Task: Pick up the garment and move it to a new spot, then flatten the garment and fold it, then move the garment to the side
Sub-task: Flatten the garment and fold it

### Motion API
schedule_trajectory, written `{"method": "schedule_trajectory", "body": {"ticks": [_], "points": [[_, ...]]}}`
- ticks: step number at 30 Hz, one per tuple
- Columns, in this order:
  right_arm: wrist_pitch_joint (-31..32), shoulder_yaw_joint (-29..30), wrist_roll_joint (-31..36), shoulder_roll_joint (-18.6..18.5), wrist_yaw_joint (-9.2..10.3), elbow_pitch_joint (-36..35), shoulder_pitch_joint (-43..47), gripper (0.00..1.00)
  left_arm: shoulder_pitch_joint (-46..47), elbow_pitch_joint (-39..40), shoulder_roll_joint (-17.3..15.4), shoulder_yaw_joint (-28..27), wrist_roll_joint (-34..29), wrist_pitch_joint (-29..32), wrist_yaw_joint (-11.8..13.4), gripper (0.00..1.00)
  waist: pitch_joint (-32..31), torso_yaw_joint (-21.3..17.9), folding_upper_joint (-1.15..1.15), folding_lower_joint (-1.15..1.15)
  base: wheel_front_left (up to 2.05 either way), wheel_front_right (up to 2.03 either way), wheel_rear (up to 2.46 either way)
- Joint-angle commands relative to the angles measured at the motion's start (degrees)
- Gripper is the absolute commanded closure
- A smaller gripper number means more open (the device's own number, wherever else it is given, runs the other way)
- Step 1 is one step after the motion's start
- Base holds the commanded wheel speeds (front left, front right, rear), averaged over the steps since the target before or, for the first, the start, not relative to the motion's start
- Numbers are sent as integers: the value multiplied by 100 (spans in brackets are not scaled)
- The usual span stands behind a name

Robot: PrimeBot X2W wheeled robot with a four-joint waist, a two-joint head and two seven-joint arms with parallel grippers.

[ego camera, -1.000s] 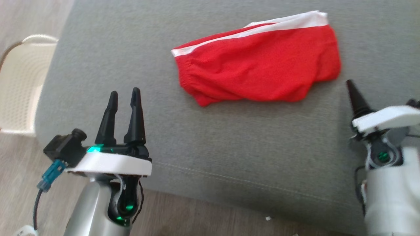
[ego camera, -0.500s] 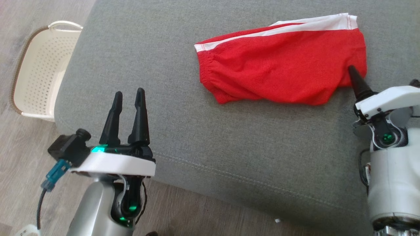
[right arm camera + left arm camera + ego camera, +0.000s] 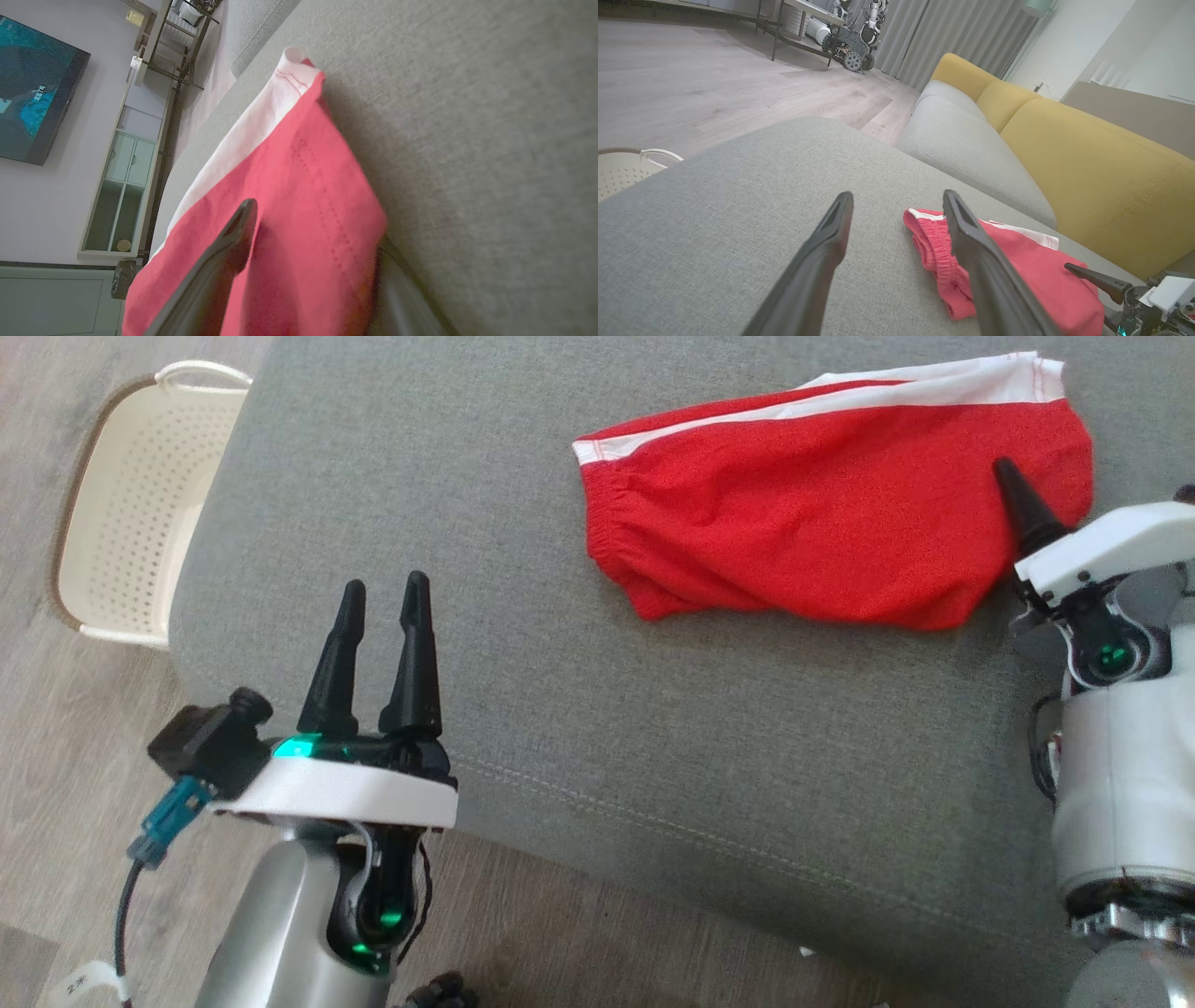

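The garment [image 3: 822, 523] is a pair of red shorts with a white side stripe, lying rumpled on the grey cushion [image 3: 560, 691]. My right gripper [image 3: 1013, 476] is open at the garment's right end. In the right wrist view one finger [image 3: 238, 228] lies on top of the red fabric [image 3: 299, 168] and the other, blurred, sits low beside its edge, so the jaws straddle the cloth. My left gripper [image 3: 383, 586] stands open over the cushion's near left part, well short of the garment, with nothing between its fingers [image 3: 831, 233]. The left wrist view has the garment [image 3: 1017, 270] to its right.
A white perforated basket [image 3: 131, 504] stands on the wooden floor left of the cushion. Beyond the cushion is a sofa with a grey seat [image 3: 966, 144] and yellow backrest [image 3: 1087, 154]. A TV [image 3: 32, 88] and cabinet stand against the far wall.
The head camera has shifted, so the whole picture moved. My right gripper has advanced from beside the garment onto its right end. The left gripper has kept its pose.
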State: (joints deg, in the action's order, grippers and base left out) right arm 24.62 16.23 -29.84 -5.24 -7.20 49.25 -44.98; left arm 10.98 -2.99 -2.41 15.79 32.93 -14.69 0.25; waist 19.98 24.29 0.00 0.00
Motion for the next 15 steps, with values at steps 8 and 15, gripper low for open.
{"method": "schedule_trajectory", "body": {"ticks": [8,15], "points": [[-135,67,550,209,-29,372,-109,100,166,187,-47,-196,33,-30,44,0,0,26,0,0,0,0,0],[-628,-192,604,135,-29,14,-25,100,193,200,-47,-238,27,-30,32,0,-61,-115,0,0,0,0,0]]}}
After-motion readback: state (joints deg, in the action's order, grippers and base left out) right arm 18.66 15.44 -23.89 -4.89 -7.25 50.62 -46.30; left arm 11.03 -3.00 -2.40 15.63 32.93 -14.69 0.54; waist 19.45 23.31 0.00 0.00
